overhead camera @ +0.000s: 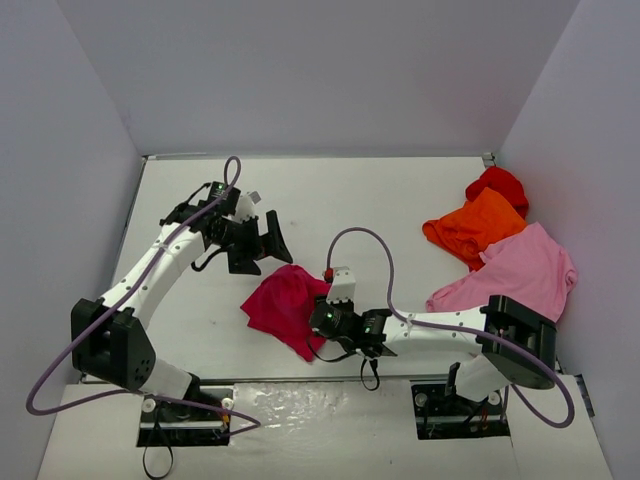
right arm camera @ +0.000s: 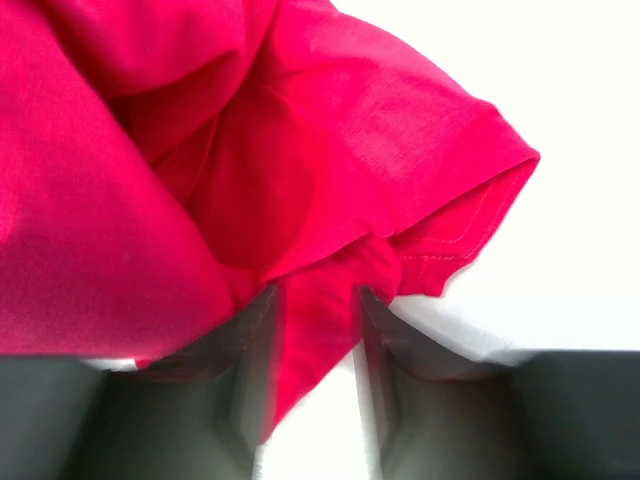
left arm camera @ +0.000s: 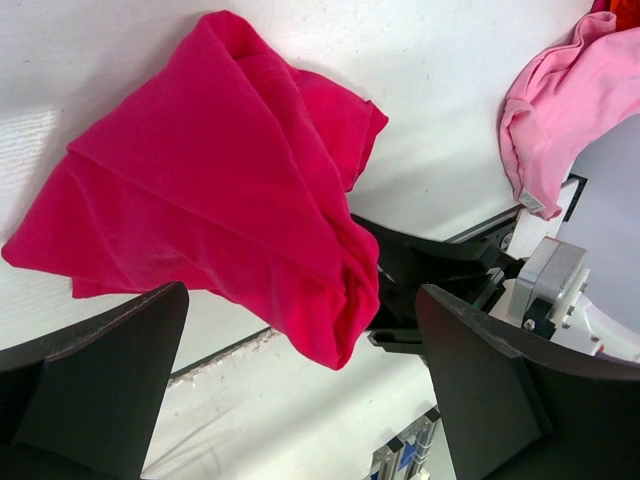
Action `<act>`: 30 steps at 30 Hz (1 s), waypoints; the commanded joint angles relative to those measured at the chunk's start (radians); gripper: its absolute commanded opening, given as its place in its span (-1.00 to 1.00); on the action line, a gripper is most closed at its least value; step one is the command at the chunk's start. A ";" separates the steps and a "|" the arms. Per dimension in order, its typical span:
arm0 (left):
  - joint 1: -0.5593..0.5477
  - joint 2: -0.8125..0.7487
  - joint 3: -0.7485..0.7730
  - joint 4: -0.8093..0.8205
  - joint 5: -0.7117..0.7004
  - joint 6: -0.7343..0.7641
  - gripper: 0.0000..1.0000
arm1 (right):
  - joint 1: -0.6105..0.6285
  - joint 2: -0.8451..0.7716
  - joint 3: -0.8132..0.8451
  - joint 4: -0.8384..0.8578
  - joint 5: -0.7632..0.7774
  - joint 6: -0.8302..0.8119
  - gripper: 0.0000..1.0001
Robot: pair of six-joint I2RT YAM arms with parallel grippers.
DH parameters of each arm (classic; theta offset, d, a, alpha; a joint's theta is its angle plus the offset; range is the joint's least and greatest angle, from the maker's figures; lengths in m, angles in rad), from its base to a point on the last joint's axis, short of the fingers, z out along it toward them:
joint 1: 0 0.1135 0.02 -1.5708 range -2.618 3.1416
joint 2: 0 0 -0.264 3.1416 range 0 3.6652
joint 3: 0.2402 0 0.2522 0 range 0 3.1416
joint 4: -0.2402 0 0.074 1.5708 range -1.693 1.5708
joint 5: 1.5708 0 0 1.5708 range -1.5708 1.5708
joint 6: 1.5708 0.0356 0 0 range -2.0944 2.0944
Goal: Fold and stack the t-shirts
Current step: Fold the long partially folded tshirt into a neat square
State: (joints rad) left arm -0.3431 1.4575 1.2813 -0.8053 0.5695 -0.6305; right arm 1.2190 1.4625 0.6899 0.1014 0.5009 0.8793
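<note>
The crimson-magenta t-shirt [overhead camera: 285,305] lies crumpled at the near middle of the table [overhead camera: 380,200]. My right gripper [overhead camera: 320,320] reaches into its right edge. In the right wrist view the fingers [right arm camera: 250,340] stand narrow on either side of a fold of the crimson cloth [right arm camera: 200,150], which touches both tips; the right gripper [right arm camera: 315,295] is still partly open at that fold. My left gripper [overhead camera: 265,250] hovers just behind the shirt, wide open and empty. In the left wrist view the left gripper [left arm camera: 300,295] looks down on the crimson shirt [left arm camera: 220,190].
At the right side lie a light pink t-shirt [overhead camera: 520,275], an orange one [overhead camera: 475,228] and a red one [overhead camera: 497,185], overlapping. The pink shirt [left arm camera: 570,100] also shows in the left wrist view. White walls enclose the table on three sides.
</note>
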 commanded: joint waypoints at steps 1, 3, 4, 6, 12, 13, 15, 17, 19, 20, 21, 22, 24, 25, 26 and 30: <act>0.001 -0.071 -0.007 0.028 -0.023 0.019 0.94 | 0.014 -0.013 0.034 0.039 -0.036 -0.065 -0.07; 0.001 -0.080 -0.029 0.039 -0.027 0.013 0.94 | 0.018 -0.033 0.022 0.060 -0.056 -0.078 -0.02; 0.001 -0.086 -0.044 0.046 -0.030 0.008 0.94 | 0.021 -0.048 0.012 0.075 -0.071 -0.089 -0.01; 0.001 -0.093 -0.065 0.059 -0.030 0.003 0.94 | 0.022 -0.080 -0.016 0.104 -0.095 -0.101 0.03; 0.001 -0.104 -0.112 0.091 -0.027 -0.014 0.94 | 0.022 -0.116 -0.026 0.141 -0.148 -0.129 0.06; 0.001 -0.106 -0.115 0.092 -0.027 -0.014 0.94 | 0.023 -0.117 -0.030 0.147 -0.155 -0.130 0.06; 0.001 -0.109 -0.120 0.094 -0.029 -0.015 0.94 | 0.025 -0.120 -0.040 0.161 -0.171 -0.131 0.06; 0.001 -0.110 -0.124 0.095 -0.033 -0.013 0.94 | 0.025 -0.114 -0.046 0.175 -0.183 -0.133 0.06; 0.001 -0.109 -0.128 0.096 -0.034 -0.012 0.94 | 0.025 -0.107 -0.051 0.187 -0.193 -0.135 0.06; 0.001 -0.107 -0.131 0.097 -0.033 -0.012 0.94 | 0.025 -0.100 -0.052 0.199 -0.198 -0.132 0.07; 0.001 -0.106 -0.132 0.099 -0.033 -0.012 0.94 | 0.025 -0.093 -0.054 0.211 -0.203 -0.131 0.07; 0.001 -0.106 -0.132 0.100 -0.033 -0.012 0.94 | 0.025 -0.085 -0.055 0.224 -0.209 -0.131 0.07; 0.001 -0.103 -0.134 0.098 -0.036 -0.011 0.94 | 0.025 -0.058 -0.055 0.254 -0.221 -0.134 0.07; 0.001 -0.102 -0.134 0.098 -0.036 -0.010 0.94 | 0.025 -0.045 -0.054 0.269 -0.225 -0.137 0.07; 0.001 -0.102 -0.134 0.098 -0.036 -0.009 0.94 | 0.025 -0.033 -0.053 0.283 -0.228 -0.139 0.07; 0.001 -0.098 -0.137 0.095 -0.042 -0.004 0.94 | 0.025 0.040 -0.031 0.333 -0.242 -0.160 0.07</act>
State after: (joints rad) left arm -0.3431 1.3930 1.1316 -0.7406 0.5378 -0.6392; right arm 1.2381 1.4431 0.6285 0.3240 0.2763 0.7521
